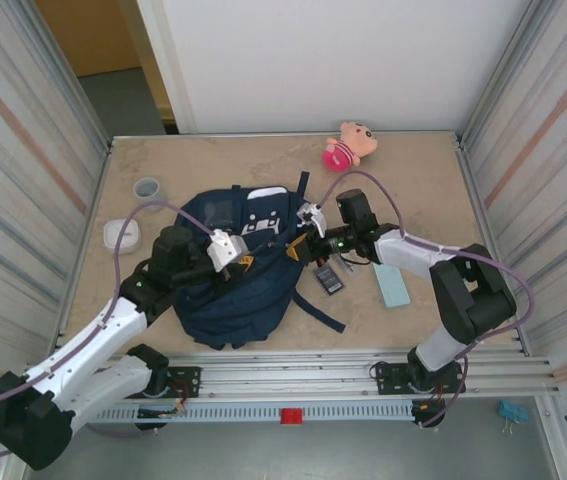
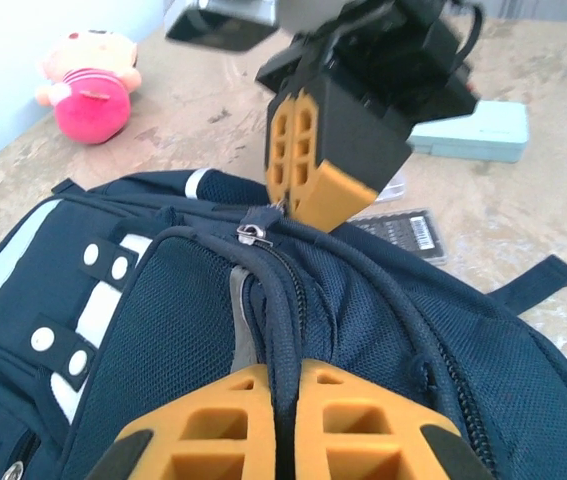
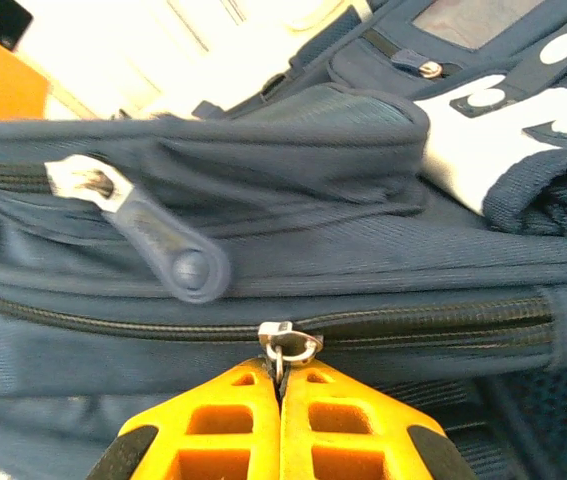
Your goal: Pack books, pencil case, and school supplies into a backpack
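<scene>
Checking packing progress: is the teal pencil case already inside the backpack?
No, the pencil case lies on the table beside the backpack.

We are in a robot lab: robot arms (image 1: pixel 93 345) bolted to a rail (image 1: pixel 293 365), a desk (image 1: pixel 433 190) and metal walls (image 1: pixel 23 150).

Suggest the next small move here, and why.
Probably the right gripper should draw the metal zipper pull along its track: its fingers pinch it, the zip of the large dark navy fabric backpack looks partly open, and the left gripper clamps a dark strap.
</scene>
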Robot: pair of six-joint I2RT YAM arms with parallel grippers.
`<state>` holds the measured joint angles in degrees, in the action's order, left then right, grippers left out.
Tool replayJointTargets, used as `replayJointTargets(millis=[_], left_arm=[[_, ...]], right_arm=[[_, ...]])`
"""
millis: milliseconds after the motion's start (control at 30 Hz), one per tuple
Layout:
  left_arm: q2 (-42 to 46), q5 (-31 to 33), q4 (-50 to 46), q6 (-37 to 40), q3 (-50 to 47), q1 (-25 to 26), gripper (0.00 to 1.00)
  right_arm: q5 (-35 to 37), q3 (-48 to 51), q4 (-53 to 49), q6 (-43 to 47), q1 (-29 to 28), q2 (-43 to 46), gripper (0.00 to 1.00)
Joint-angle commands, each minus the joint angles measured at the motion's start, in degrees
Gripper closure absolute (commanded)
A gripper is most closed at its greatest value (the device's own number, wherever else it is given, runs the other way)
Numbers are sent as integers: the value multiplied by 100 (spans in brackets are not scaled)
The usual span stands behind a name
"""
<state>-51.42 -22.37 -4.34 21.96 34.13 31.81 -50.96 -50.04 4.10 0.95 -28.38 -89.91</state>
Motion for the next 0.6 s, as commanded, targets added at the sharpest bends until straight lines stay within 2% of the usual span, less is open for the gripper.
replayJointTargets(millis=[0, 133, 233, 433, 567], left_arm=[[-203, 1307, 338, -101, 347, 127, 100], [-574, 2135, 360, -143, 497, 367, 100], [-824, 2467, 509, -270, 585, 470, 100], [-1430, 2814, 870, -427, 845, 675, 100], [-1723, 2789, 1121, -584, 988, 754, 100]], right_arm=[[-266, -31, -274, -289, -34, 427, 100], [-350, -297, -910, -657, -144, 628, 100], [-324, -489, -1402, -914, -282, 730, 100], [-4, -472, -1500, -1800, -754, 981, 100], [314, -433, -1412, -2537, -1091, 1005, 100]])
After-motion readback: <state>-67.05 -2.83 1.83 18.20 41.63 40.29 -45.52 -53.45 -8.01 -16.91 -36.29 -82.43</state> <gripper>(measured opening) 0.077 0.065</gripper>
